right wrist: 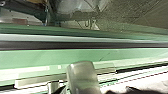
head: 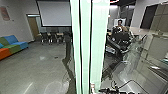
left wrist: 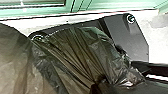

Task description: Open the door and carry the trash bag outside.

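Observation:
My right gripper [head: 106, 90] is low in the head view, beside the handle [head: 92, 88] of the pale green-framed glass door [head: 98, 37]. The right wrist view has the rounded metal door handle [right wrist: 83, 76] close up, with the dark tips of my right gripper [right wrist: 93, 90] apart on either side of it. In the left wrist view the dark, translucent trash bag [left wrist: 72, 47] is drawn into tight folds where my left gripper [left wrist: 100, 83] is shut on it. Whether the right tips touch the handle cannot be told.
Behind the glass on the right are a person [head: 120, 23] and dark equipment [head: 121, 38]. A colourful sofa [head: 12, 45] stands at the left, with chairs [head: 51, 37] below a projection screen [head: 55, 12]. Grey floor [head: 37, 65] stretches left of the door frame.

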`<state>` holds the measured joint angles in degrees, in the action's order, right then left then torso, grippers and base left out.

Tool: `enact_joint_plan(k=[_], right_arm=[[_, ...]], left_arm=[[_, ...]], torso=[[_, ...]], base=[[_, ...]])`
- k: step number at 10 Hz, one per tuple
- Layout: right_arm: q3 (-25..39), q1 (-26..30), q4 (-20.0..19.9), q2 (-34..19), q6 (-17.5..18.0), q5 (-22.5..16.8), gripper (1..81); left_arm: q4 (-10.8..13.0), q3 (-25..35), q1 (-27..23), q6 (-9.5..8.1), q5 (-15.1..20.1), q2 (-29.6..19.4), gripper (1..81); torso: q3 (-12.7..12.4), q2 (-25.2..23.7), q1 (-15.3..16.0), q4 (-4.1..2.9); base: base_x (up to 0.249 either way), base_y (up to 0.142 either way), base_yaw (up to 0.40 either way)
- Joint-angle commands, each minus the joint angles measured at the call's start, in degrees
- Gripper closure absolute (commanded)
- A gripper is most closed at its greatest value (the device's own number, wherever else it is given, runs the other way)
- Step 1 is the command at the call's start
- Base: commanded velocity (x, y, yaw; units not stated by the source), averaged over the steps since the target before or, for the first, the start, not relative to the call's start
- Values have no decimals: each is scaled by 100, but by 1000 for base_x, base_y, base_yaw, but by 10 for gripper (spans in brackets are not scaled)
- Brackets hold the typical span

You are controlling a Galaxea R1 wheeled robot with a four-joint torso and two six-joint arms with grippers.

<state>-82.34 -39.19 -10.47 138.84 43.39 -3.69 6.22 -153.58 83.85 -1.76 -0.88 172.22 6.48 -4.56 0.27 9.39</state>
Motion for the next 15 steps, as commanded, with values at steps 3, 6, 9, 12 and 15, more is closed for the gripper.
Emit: enact_joint_plan(k=[3, 6, 9, 12, 15], right_arm=[[-343, -137, 239, 234, 12, -281, 10], [-826, -795, 555, 410, 12, -202, 10], [-1398, -1210, 731, 692, 12, -114, 10], [-1504, -1359, 898, 736, 12, -114, 10], [-1442, -1324, 1056, 736, 12, -123, 10]], left_arm=[[55, -6, -311, 0, 307, -3, 811], [55, -6, -303, -1, 299, 33, 811], [46, -6, -303, -9, 325, 15, 811], [46, -6, -303, -9, 343, 6, 811], [20, -6, -303, -9, 343, -11, 811]], torso=[[0, 0, 0, 0], [-5, -2, -2, 0], [-9, -2, -4, 0], [-11, -2, -4, 0], [-13, -5, -4, 0]], base=[[0, 0, 0], [0, 0, 0], [0, 0, 0], [0, 0, 0], [0, 0, 0]])
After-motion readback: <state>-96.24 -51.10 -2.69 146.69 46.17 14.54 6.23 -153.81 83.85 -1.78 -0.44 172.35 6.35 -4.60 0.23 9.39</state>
